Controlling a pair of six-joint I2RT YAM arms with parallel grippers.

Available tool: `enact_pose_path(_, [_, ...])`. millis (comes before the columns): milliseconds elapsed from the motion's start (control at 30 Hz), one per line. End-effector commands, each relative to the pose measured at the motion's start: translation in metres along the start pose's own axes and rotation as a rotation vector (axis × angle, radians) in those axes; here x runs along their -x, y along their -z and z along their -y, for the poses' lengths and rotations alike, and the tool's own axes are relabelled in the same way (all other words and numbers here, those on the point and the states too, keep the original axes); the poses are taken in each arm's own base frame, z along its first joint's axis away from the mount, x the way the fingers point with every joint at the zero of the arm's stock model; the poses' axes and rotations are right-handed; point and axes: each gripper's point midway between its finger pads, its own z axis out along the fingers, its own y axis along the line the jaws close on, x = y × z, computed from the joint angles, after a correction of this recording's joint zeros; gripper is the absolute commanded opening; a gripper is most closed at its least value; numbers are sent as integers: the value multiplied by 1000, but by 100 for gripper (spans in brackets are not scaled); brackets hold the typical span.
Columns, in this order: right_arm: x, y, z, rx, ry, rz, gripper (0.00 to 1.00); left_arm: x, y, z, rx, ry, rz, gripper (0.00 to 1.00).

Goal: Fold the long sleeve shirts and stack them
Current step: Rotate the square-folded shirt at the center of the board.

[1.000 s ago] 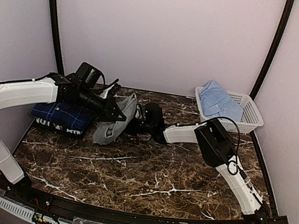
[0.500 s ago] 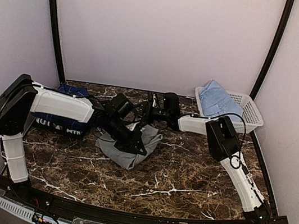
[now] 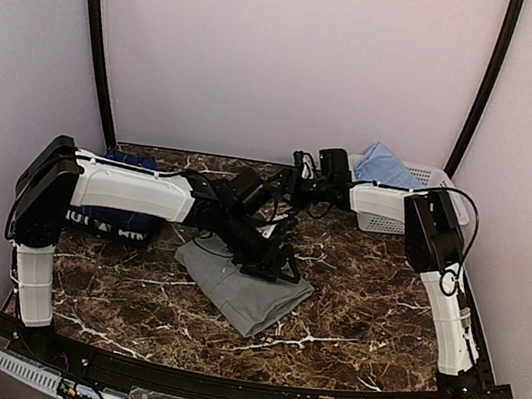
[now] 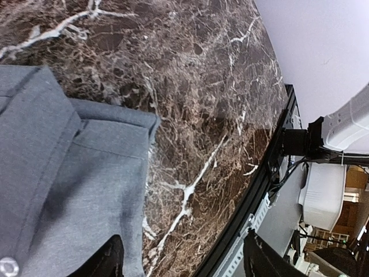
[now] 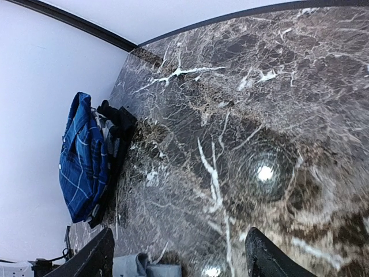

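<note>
The grey long sleeve shirt (image 3: 249, 296) lies folded flat on the marble table (image 3: 370, 307), and its edge fills the left of the left wrist view (image 4: 57, 173). My left gripper (image 3: 282, 268) hovers open over the shirt's far right edge, and nothing sits between its fingers (image 4: 108, 261). The navy plaid shirt (image 3: 105, 222) lies folded at the back left, partly hidden by my left arm; it also shows in the right wrist view (image 5: 83, 156). My right gripper (image 3: 297, 176) is open and empty above the back of the table (image 5: 230, 144). The light blue shirt (image 3: 383, 165) sits in the basket.
A white lattice basket (image 3: 449, 195) stands at the back right corner, beside my right arm's elbow. Walls close in the table at the back and sides. A black rail (image 4: 259, 190) runs along the table's near edge.
My left gripper opened and let the grey shirt go; the shirt now lies flat, farther right and nearer. My right gripper opened wider and drew back toward the basket.
</note>
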Motion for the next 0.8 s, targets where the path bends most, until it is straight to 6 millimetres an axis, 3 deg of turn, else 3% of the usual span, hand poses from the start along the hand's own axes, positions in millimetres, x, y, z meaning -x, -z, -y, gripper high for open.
enact_pose_path(0, [19, 52, -41, -74, 76, 85, 74, 26, 57, 19, 78, -49, 161, 69])
enact_pose_path(133, [-6, 91, -44, -144, 49, 107, 71, 42, 102, -12, 192, 12, 287, 67])
enact_pose_path(267, [-45, 126, -44, -205, 24, 107, 69, 48, 136, -63, 279, 99, 345, 66])
enact_pose_path(400, [-91, 147, -47, -259, 18, 72, 67, 52, 159, -118, 378, 151, 367, 66])
enact_pose_path(600, [-150, 173, -46, -362, 13, 38, 65, 47, 159, -174, 473, 179, 302, 67])
enact_pose_path(767, [-192, 177, -47, -367, -18, -10, 65, 32, 149, -200, 534, 205, 249, 71])
